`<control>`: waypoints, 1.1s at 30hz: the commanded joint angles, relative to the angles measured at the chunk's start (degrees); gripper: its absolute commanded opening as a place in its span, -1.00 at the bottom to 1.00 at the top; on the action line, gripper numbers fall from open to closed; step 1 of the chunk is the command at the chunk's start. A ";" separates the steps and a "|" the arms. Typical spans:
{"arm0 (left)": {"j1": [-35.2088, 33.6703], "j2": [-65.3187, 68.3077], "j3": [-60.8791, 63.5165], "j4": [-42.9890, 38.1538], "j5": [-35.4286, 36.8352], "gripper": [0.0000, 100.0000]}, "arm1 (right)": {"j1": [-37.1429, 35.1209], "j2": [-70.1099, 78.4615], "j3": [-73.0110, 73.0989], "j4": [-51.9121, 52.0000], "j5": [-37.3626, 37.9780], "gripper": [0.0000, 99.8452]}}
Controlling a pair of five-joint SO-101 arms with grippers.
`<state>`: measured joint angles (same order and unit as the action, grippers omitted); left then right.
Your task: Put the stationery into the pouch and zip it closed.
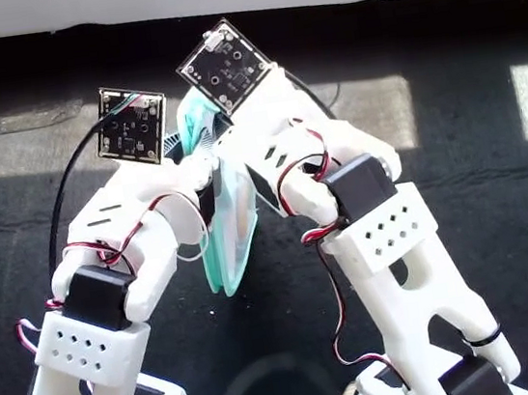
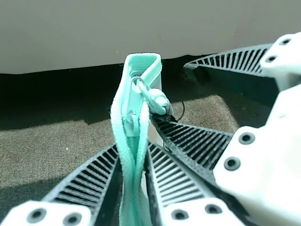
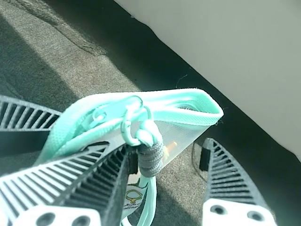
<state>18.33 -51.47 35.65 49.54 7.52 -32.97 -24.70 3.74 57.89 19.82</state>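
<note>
- Above the tabletop (image 1: 499, 205), between both arms, the pouch (image 1: 227, 224) is held aloft.
- Left hand (image 2: 133, 149) is clamped tight on its edge.
- Right hand (image 3: 167, 148) gapes wide around the zip pull (image 3: 149, 159), one finger touching it.

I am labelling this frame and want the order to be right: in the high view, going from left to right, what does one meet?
left arm → pouch, held up off the table between the two arms → right arm
</note>
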 commanded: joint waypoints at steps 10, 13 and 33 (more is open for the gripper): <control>1.80 -0.22 -0.40 0.26 -0.53 -0.96 | -4.97 0.13 -1.89 -1.63 0.88 -0.75; 1.80 -0.22 -0.40 0.26 -0.53 -0.96 | -5.41 1.01 -1.89 -4.62 0.97 -0.89; 1.80 -0.75 -1.27 4.92 -0.62 -0.94 | 6.73 5.93 -5.05 -8.75 15.30 -0.99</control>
<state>18.59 -51.47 35.47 51.38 7.52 -30.42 -18.99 1.36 52.26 33.89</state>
